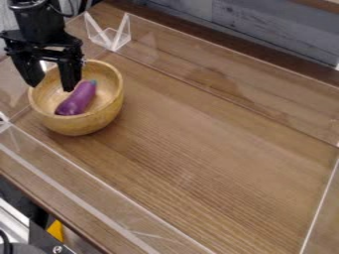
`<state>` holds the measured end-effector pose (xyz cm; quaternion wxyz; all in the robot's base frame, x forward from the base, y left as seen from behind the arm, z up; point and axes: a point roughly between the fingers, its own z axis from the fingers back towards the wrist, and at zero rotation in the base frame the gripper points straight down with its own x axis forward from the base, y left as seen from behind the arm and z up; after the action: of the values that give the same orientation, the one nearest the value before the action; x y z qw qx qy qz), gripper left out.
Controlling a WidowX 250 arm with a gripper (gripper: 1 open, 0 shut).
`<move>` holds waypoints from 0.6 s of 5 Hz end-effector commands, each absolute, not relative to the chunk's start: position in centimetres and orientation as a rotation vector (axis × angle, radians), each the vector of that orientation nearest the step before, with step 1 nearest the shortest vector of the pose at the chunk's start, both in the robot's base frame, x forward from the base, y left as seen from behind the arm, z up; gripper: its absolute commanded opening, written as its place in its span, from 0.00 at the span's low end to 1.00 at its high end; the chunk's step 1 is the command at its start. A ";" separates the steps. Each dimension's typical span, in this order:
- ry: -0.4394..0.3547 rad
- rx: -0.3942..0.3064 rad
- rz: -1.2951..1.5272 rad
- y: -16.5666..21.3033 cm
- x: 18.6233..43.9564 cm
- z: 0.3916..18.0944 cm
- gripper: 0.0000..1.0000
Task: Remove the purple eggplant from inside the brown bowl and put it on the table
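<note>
Plainly, the near stretch of the bench [199, 164] offers broad bare wood, from its near edge, where a low clear wall runs slantwise, up to the brown bowl [102, 120]. That bowl sits toward the bench's far left corner, close to the left edge, so the roomy side for carrying and setting down is to the right. Inside it lies the purple eggplant [77, 98], slanting, its upper end toward the bowl's far side. It looks glossy and firm, probably light and hardly fragile, though its smooth rounded skin could slip or roll if pinched near an end; a hold across the thick middle, fingers either side of its long axis, seems safest. Beyond and left of it the dark gripper [56, 77] stands wide open with nothing in its grasp, over the bowl's left part. The raised rim leaves little slack on that side, and a clear plastic stand [111, 36] rises just past the bowl, worth avoiding.
</note>
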<state>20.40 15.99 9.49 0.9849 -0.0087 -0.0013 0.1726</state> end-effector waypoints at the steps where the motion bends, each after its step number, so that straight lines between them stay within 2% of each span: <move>1: -0.037 0.012 0.373 16.9 20.5 11.0 1.00; 2: -0.028 0.014 0.406 17.5 20.1 11.3 1.00; 3: -0.027 0.019 0.422 17.8 21.2 11.0 1.00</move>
<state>20.60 17.25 9.79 0.9774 -0.0049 0.0078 0.2112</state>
